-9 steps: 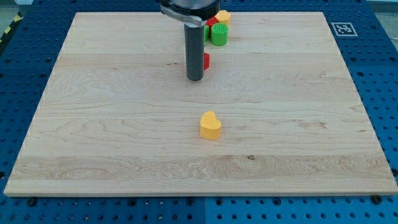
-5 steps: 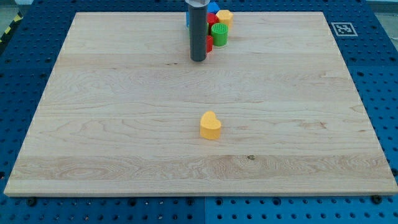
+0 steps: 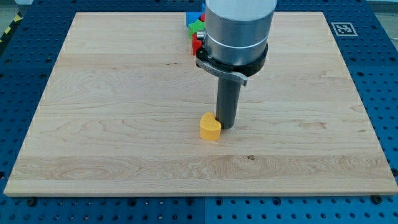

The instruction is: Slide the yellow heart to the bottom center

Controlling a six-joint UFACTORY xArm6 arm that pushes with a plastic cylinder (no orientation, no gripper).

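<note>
The yellow heart lies on the wooden board, a little below the board's middle. My tip stands right against the heart's upper right side, touching or nearly touching it. The arm's grey body hangs over the board's top centre and hides part of the block cluster there.
A cluster of blocks sits at the view's top centre, mostly hidden by the arm: a blue block, a green block and a red block show at its left. A fiducial marker sits at the top right.
My tip has moved from the view's top, beside the block cluster, down to the yellow heart's upper right side. The heart has barely moved.
</note>
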